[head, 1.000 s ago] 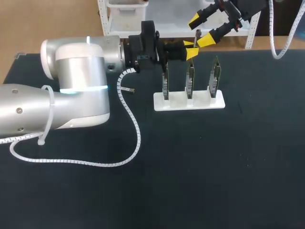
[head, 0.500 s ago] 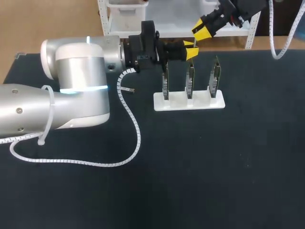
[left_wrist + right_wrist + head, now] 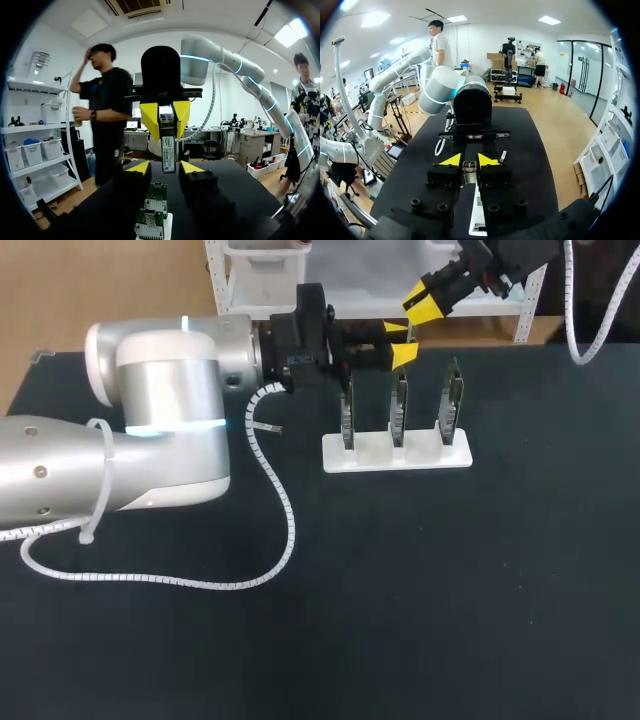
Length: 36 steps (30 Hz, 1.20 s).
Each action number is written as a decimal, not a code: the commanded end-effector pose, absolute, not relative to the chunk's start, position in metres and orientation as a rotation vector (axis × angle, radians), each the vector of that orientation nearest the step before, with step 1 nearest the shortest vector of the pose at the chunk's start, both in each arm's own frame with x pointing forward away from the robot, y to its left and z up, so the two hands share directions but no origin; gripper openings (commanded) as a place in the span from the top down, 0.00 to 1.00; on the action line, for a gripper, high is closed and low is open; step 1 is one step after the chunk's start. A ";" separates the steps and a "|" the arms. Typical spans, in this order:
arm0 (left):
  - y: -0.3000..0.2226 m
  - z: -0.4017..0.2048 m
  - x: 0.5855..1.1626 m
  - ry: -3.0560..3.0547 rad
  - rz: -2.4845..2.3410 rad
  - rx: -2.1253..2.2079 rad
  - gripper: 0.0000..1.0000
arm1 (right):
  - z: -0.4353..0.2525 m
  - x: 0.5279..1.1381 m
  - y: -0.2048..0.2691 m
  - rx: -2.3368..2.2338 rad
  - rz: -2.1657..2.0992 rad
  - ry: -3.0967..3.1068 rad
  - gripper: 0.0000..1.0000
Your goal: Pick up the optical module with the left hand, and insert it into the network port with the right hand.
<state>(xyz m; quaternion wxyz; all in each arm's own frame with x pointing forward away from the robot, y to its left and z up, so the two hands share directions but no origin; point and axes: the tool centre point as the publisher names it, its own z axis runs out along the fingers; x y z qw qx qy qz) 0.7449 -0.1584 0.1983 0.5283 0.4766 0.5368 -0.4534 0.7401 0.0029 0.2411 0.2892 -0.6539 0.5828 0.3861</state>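
Observation:
The optical module is a thin silver stick over the table's far edge. My right gripper comes in from the far right and is shut on its upper end. In the left wrist view the module hangs from the right gripper's yellow fingers, between the tips of my left gripper, which stands open with a gap on each side. In the right wrist view the module's end sits pinched in my right gripper. The left gripper is just under the right one. Three upright green port boards stand in a white holder below both grippers.
A second small silver module lies on the black table to the left of the holder, beside the left arm's white coiled cable. My bulky left arm covers the table's left side.
The right gripper shut on the module. After that the left gripper's fingers parted from the module. Neither arm has shifted.

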 end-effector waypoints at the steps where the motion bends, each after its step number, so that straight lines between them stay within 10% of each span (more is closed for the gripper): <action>1: -0.158 0.198 0.745 1.283 -1.083 1.137 0.00 | 0.241 0.740 0.003 -1.745 1.029 1.557 1.00; 36: -0.105 0.195 0.730 1.737 -0.990 1.403 0.00 | 0.241 0.740 0.003 -1.745 1.029 1.557 1.00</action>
